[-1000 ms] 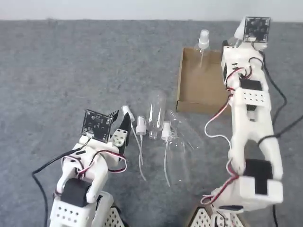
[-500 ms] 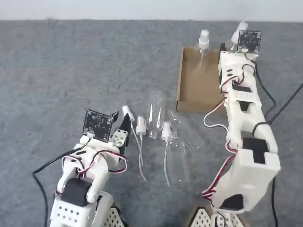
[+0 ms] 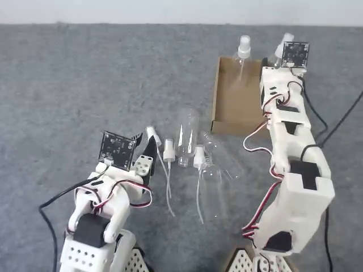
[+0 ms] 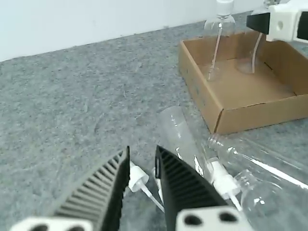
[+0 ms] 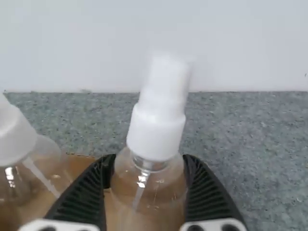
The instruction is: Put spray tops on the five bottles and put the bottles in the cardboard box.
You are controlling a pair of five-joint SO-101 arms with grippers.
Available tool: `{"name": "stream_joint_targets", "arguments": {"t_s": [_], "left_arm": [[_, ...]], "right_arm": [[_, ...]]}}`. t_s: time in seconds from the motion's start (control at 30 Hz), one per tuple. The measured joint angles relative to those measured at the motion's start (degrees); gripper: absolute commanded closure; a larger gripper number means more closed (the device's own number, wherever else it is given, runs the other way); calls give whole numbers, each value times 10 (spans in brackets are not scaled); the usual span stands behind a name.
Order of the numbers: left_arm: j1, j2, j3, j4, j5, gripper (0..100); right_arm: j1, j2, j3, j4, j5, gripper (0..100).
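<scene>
gripping a capped bottle (image 5: 153, 144) upright, the right hand (image 5: 149, 166) sits at the far corner of the cardboard box (image 3: 241, 102).

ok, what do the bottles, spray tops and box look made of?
The bottles look like clear glossy plastic, glass not ruled out: see-through with bright highlights. The spray tops: opaque white plastic, smooth. The cardboard box: matte brown cardboard, folded corners.

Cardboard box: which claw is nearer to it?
Right. The right claw holds a capped bottle over the far side of the cardboard box; the left claw sits apart from it, above loose spray tops on the carpet.
</scene>
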Motion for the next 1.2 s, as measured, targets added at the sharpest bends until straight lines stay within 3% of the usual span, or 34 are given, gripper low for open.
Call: {"name": "stream_joint_targets", "arguments": {"t_s": [0.63,0.87,1.2], "left_arm": [[0,0,0,0,0,927],[0,0,0,0,0,927],[0,0,0,0,0,927]], "right_arm": [[-9,0,0,11,0,989],[-10,0,0,11,0,857],[-10,0,0,11,2,850]]}}
